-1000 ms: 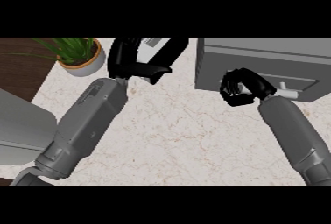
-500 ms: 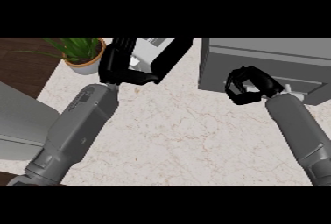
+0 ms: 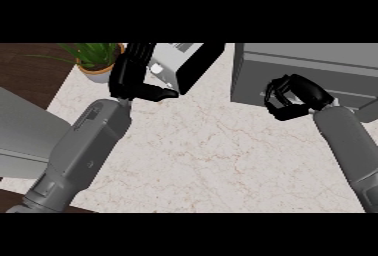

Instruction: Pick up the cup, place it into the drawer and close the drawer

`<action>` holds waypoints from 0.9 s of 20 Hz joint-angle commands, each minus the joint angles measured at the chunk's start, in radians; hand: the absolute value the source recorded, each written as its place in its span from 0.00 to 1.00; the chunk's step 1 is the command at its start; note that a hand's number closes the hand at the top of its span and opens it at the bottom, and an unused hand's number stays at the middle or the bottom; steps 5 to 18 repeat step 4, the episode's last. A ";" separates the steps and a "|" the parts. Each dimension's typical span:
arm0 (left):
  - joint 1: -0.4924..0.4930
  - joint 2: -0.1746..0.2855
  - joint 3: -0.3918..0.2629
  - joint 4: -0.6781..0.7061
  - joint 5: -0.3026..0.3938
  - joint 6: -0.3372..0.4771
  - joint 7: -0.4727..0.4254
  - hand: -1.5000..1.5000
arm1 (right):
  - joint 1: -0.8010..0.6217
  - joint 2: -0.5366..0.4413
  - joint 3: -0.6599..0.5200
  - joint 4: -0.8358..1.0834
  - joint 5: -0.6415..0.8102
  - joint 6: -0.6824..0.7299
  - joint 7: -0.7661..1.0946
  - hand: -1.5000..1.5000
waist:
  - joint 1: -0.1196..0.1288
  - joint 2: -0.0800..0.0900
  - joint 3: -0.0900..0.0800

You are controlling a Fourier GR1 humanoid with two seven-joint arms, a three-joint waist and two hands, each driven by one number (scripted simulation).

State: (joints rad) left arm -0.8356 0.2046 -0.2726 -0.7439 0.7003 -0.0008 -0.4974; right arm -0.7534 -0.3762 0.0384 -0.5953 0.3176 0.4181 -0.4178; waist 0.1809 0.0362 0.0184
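Observation:
No cup shows anywhere on the counter. My right hand [image 3: 295,97] is at the right, against the dark front of the grey drawer cabinet [image 3: 317,65]. Its fingers are curled into a ring, and only grey like the cabinet's front shows inside them. A lighter grey piece [image 3: 367,111] juts out at the right edge just past my wrist; I cannot tell whether it belongs to the drawer. My left hand [image 3: 133,75] is held up at the top left with straight fingers and the thumb pointing right, holding nothing.
A grey appliance with a black panel [image 3: 188,62] stands at the back, right behind the left hand. A potted plant [image 3: 96,62] sits at the back left corner. The pale marble counter [image 3: 214,155] ends at the left over dark wood floor.
The right hand has moved slightly right along the cabinet's front, still curled. The left forearm has shifted left and the left hand has moved a little left.

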 commanded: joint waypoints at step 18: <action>0.011 0.000 0.000 -0.023 0.010 -0.023 0.006 0.00 | -0.164 -0.115 -0.089 0.020 -0.003 -0.104 0.084 1.00 | 0.043 0.017 -0.015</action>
